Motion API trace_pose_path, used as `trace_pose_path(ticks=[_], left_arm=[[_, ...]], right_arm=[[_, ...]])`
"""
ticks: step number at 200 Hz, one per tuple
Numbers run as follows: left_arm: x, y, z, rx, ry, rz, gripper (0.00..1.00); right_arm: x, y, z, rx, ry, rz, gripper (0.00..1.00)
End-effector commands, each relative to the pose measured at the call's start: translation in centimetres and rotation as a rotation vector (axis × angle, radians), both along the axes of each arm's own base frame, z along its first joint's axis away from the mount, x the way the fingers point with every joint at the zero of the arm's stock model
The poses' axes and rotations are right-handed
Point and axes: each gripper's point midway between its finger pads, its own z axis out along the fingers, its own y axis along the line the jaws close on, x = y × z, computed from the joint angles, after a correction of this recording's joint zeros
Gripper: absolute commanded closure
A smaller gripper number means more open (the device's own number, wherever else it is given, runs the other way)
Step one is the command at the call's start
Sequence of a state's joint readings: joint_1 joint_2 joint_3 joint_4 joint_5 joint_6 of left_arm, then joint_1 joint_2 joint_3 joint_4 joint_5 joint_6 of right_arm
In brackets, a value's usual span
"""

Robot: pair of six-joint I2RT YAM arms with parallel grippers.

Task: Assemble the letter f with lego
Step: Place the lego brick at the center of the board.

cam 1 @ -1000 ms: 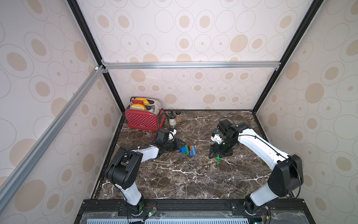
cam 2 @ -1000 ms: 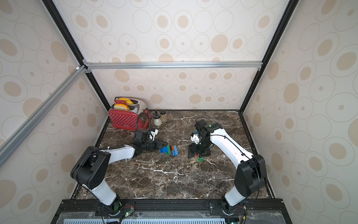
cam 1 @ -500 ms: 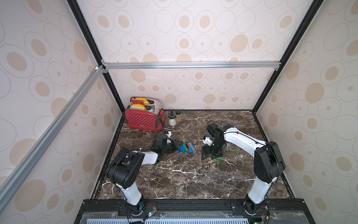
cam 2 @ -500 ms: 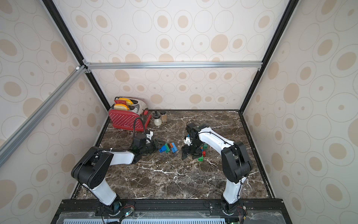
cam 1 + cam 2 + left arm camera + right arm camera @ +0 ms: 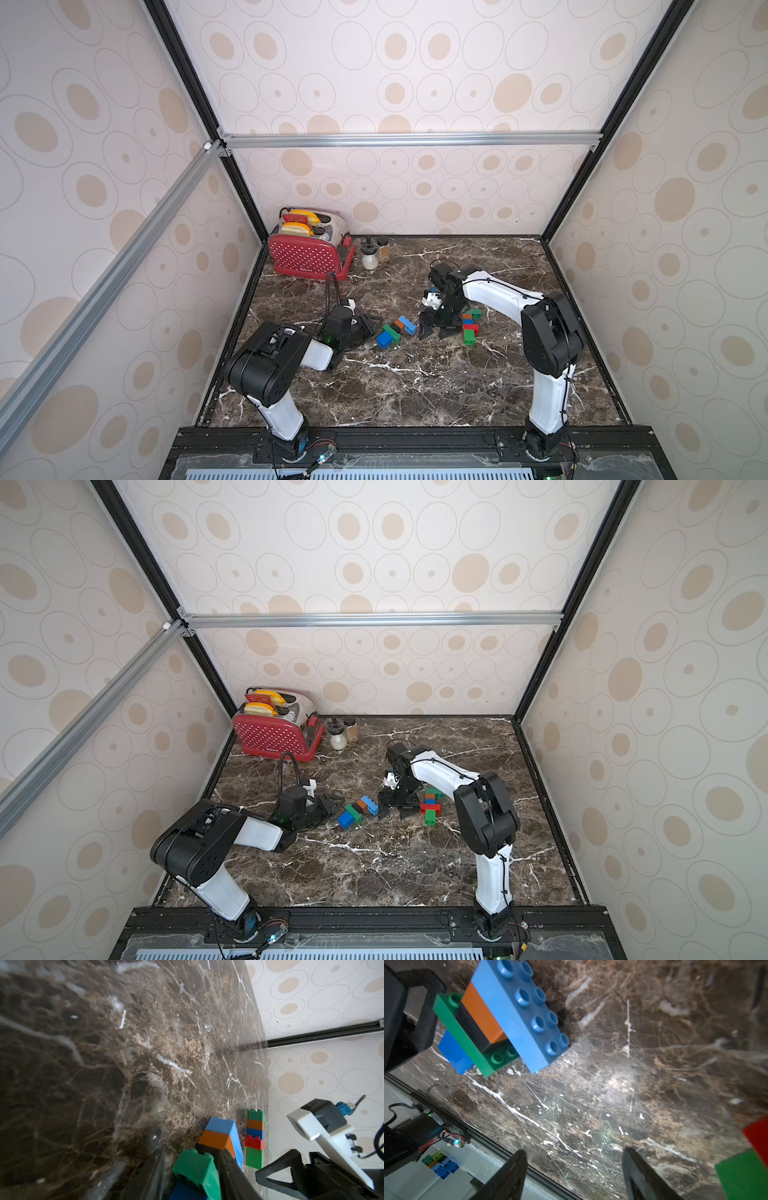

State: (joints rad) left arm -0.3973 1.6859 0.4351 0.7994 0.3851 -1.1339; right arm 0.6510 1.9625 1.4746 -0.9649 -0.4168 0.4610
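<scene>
Marble-patterned tabletop [image 5: 415,395] carries two lego sub-assemblies, not yet one letter. You have a lying stack of dark blue, green, black, orange and light blue studded plastic bricks [image 5: 394,330] at 9 o'clock of the right gripper [image 5: 434,329] in a top view. A column of green, orange, blue, red and green bricks [image 5: 469,326] sits at its 3 o'clock. That right gripper stands wide over bare marble (nothing held). Your left gripper [image 5: 191,1155] is part open just short of the stack's end. Joining the two is left, by my judgement.
</scene>
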Motion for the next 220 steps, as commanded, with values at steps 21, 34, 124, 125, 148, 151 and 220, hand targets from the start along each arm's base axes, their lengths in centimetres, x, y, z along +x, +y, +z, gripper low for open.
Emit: trace_pose_path(ticks=[21, 34, 124, 125, 148, 151, 220], left_arm=[[0.2, 0.3, 2.2, 0.05, -0.048, -0.023, 0.51], [-0.4, 0.6, 2.2, 0.143, -0.025, -0.074, 0.5], [-4.7, -1.3, 1.1, 0.247, 0.047, -0.319, 0.47], [-4.7, -1.3, 1.2, 0.247, 0.046, -0.32, 0.47], [-5.1, -2.2, 1.0, 0.247, 0.051, -0.351, 0.47], [-5.2, -2.3, 1.0, 0.248, 0.053, -0.355, 0.47], [-6.7, -3.1, 0.5, 0.241, 0.074, -0.372, 0.47]], right_arm=[[0.0, 0.6, -0.6, -0.032, 0.014, 0.0, 0.24], [0.1, 0.6, -1.2, -0.053, 0.016, -0.002, 0.24], [1.8, 0.7, -3.1, -0.127, 0.01, 0.001, 0.25], [1.9, 0.7, -3.1, -0.128, 0.008, 0.002, 0.25], [2.2, 0.6, -3.2, -0.148, 0.002, 0.007, 0.25], [2.2, 0.6, -3.2, -0.149, 0.001, 0.008, 0.25], [2.9, 1.0, -4.0, -0.159, 0.008, 0.028, 0.25]])
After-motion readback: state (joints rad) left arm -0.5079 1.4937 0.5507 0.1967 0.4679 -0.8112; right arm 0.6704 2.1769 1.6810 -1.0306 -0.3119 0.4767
